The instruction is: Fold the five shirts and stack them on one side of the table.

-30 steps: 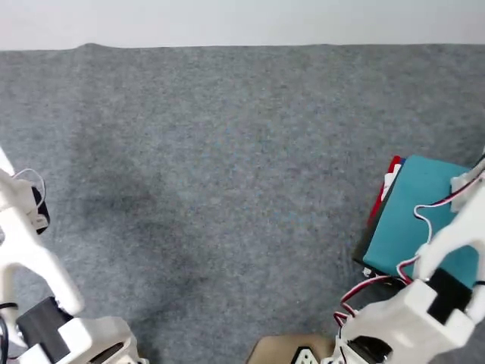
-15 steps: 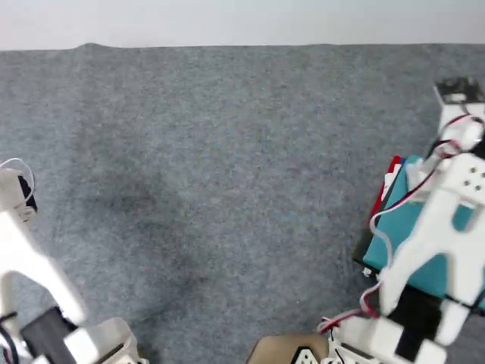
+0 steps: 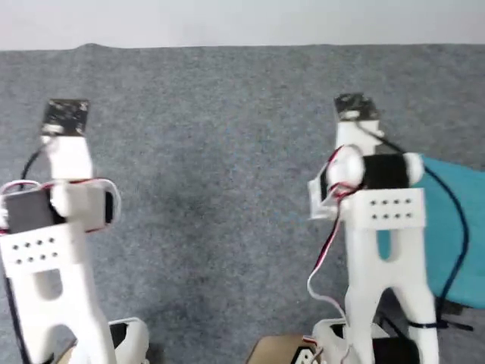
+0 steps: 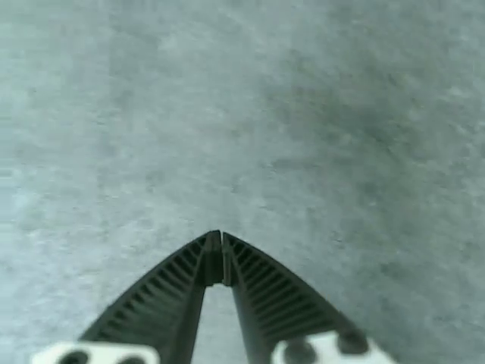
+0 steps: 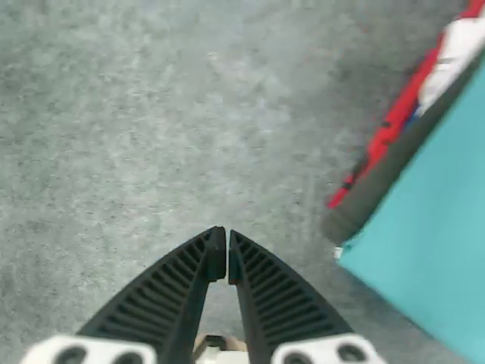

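At the right side of the bench (image 3: pixel 227 136) sits the shirt stack (image 3: pixel 458 220), folded. Teal shirt (image 5: pixel 432 250) is on top with a dark grey layer (image 5: pixel 364 208) under it. A red shirt edge (image 5: pixel 394 114) and a white edge (image 5: pixel 462 45) peek out below. Can't count five: part of the stack is hidden behind the right arm (image 3: pixel 383 227).

Handling, my read: the cloth is light and soft with no stiffness, so it sags and unfolds if lifted by one corner. The felt-like bench surface probably drags on fabric, so sliding would skew the layers. If a nudge is needed, pinch a folded edge through all layers or press flat from above. Avoid a loose single-layer corner. Lower layers sit slightly offset from the teal one.

Right hand (image 5: pixel 226 239) hangs over bare bench near the stack's edge, jaws together, holding nothing. Left hand (image 4: pixel 221 243) is over bare bench well apart from the stack, jaws together, empty.

Room: wide open felt between and ahead of both arms. A pale strip (image 3: pixel 242 23) runs beyond the far bench edge. Left arm (image 3: pixel 53 243) stands tall on its side.
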### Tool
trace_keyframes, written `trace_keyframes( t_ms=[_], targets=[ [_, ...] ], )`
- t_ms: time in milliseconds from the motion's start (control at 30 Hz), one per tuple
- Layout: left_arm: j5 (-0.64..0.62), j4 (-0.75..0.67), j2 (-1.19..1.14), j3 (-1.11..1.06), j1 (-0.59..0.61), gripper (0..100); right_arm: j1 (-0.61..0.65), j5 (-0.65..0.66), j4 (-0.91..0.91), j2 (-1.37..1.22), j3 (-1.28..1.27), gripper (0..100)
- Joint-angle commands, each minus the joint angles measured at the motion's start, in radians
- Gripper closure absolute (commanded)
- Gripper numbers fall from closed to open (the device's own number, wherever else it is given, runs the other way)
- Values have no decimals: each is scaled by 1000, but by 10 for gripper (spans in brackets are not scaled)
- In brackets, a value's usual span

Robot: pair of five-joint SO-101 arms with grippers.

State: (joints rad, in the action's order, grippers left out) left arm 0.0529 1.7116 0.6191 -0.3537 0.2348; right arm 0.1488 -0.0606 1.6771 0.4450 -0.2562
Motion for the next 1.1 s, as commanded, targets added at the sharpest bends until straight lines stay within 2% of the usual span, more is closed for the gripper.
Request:
trace_keyframes(
  t_ms=[0, 100, 233, 367, 467, 667, 867, 1067],
  targets=[
    [-46, -72, 75, -76, -86, 994, 38, -72, -94, 97, -97, 987],
    [-48, -183, 157, -202, -133, 994, 31, -117, -219, 179, -209, 987],
    [-49, -422, 313, -453, -167, 994, 44, -198, -354, 323, -402, 988],
    [-49, -690, 496, -762, -170, 994, 91, -196, -556, 429, -611, 988],
    [-51, -809, 611, -957, -170, 995, 105, -196, -704, 463, -752, 988],
    [-49, -832, 810, -1176, -163, 995, 91, -198, -964, 461, -970, 988],
    [-43, -825, 988, -1296, -149, 995, 81, -196, -1247, 469, -1188, 988],
    [-38, -769, 1086, -1337, -57, 995, 73, -201, -1357, 470, -1252, 988]
  ],
)
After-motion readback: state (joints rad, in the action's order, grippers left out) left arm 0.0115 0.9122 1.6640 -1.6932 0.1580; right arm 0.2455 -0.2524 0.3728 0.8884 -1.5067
